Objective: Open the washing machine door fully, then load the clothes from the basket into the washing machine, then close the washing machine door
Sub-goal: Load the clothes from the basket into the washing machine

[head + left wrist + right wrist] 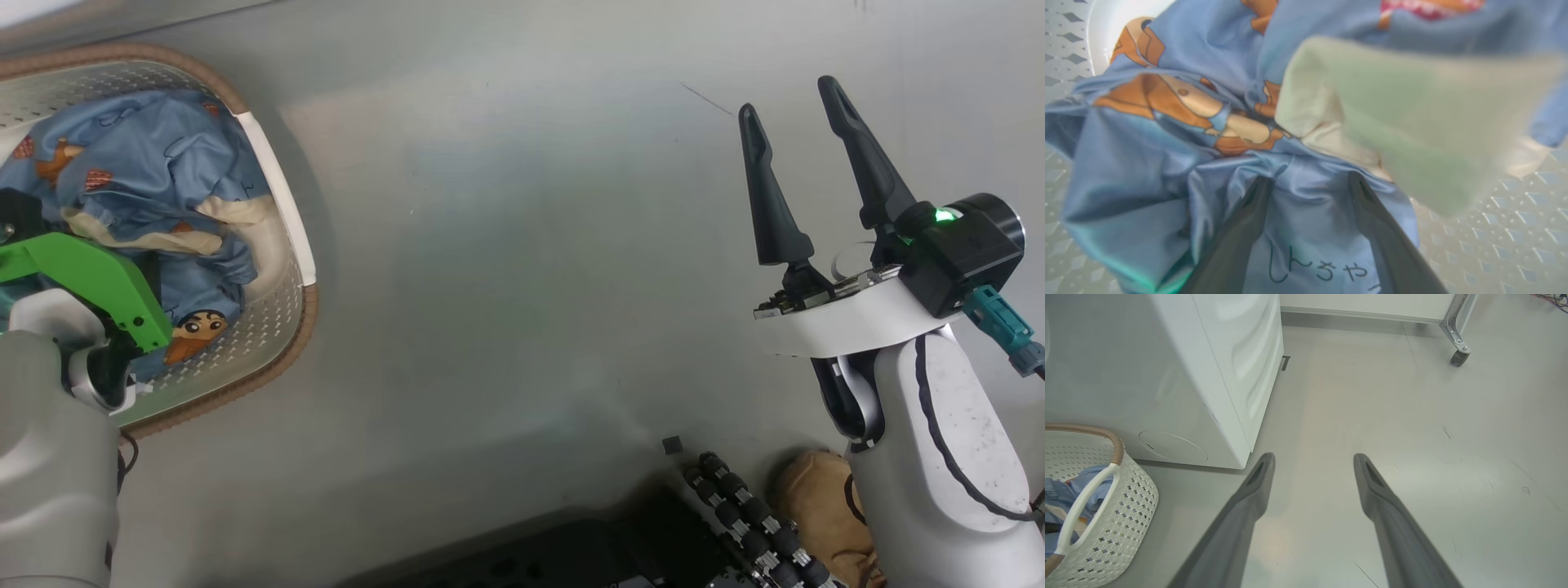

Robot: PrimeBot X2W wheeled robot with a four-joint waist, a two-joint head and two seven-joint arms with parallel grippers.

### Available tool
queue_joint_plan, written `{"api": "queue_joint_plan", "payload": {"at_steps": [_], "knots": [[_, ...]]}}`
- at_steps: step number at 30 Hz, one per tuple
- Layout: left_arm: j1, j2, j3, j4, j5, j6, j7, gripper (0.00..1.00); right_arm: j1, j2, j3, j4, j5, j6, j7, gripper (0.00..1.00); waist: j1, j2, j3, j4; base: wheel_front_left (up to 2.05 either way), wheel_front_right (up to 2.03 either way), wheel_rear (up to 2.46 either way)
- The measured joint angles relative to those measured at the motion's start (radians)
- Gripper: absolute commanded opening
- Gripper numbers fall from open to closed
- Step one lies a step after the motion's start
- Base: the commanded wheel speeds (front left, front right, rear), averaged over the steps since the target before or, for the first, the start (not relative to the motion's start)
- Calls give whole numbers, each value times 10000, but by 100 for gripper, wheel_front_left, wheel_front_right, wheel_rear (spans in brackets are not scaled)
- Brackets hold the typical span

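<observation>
Blue cartoon-print clothes (155,155) lie bundled in the basket (282,196) on the left, just beside the washing machine (1180,375). The left gripper (1310,179) reaches down into them, its fingers spread and the tips pressed against the cloth. Over to the right, the right gripper (786,96) hangs above the grey floor (522,245), fingers apart and empty.

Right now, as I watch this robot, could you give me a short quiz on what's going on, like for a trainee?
1. True or false: the right gripper holds the clothes.
2. Where do the clothes lie? A: in the basket. B: on a chair. C: on a shelf.
3. Fill in: the ___ gripper reaches into the basket, fingers apart.
Key: 1 false; 2 A; 3 left gripper.
</observation>
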Motion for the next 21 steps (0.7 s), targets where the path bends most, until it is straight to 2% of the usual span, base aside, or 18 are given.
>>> {"api": "queue_joint_plan", "payload": {"at_steps": [10, 11, 13, 21], "knots": [[-384, 10, -267, 341, 209, -2, -355, 100, -96, 13, -265, -98, 46, 0, 0, 100, 0, 0, 323, -154, 0, 0, 0], [-396, 10, -268, 376, 267, -2, -435, 59, -97, 17, -295, -102, 69, 0, 0, 100, -1, 0, 331, -158, 0, 0, 0], [-420, 25, -332, 426, 397, -2, -569, 0, -101, 23, -360, -117, 92, 0, 0, 100, 0, 0, 340, -163, 0, 0, 0], [-489, -205, -474, 740, 439, -134, -1455, 0, -164, 40, -696, -54, 92, 0, 0, 100, -1, 0, 88, 20, 0, 0, 0]]}}
